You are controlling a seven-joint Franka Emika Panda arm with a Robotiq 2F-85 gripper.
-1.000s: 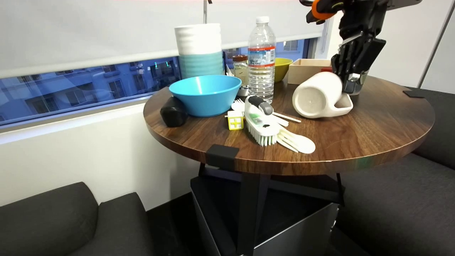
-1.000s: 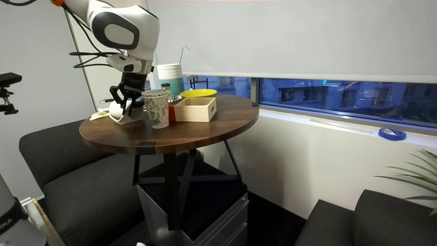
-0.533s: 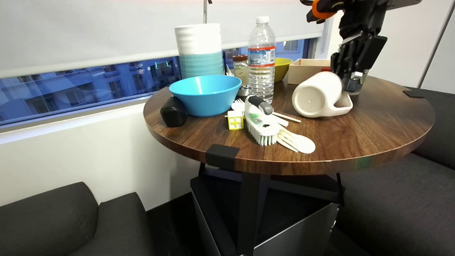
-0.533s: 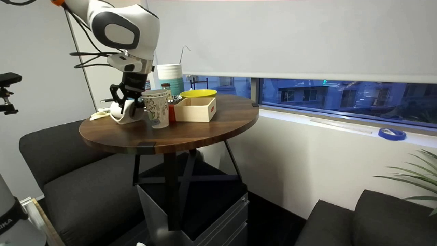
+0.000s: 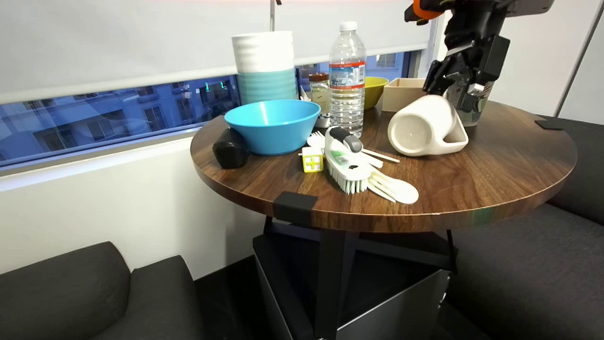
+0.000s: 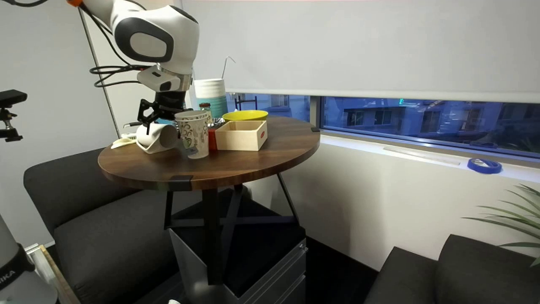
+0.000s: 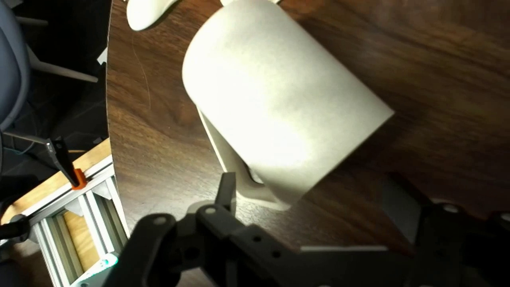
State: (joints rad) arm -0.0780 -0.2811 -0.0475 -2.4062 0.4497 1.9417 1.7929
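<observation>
Hovers with a widely spread end effector [image 7: 313, 195], close to a mug [image 7: 271, 95] lying on its side on the tabletop [image 7: 159, 135] just above the middle of the wrist view, with a spoon [image 7: 144, 14] at that mug's 10 o'clock.

Setting is consistent with an office lounge corner. Evidence observed: a round wooden table [image 6: 253, 160], a dark sofa [image 6: 109, 223] beside it, a metal drawer cabinet [image 6: 278, 272] underneath, a blind [image 6: 358, 50] part-lowered over a window [image 6: 379, 120], and a plant [image 6: 523, 244] at one side.
</observation>
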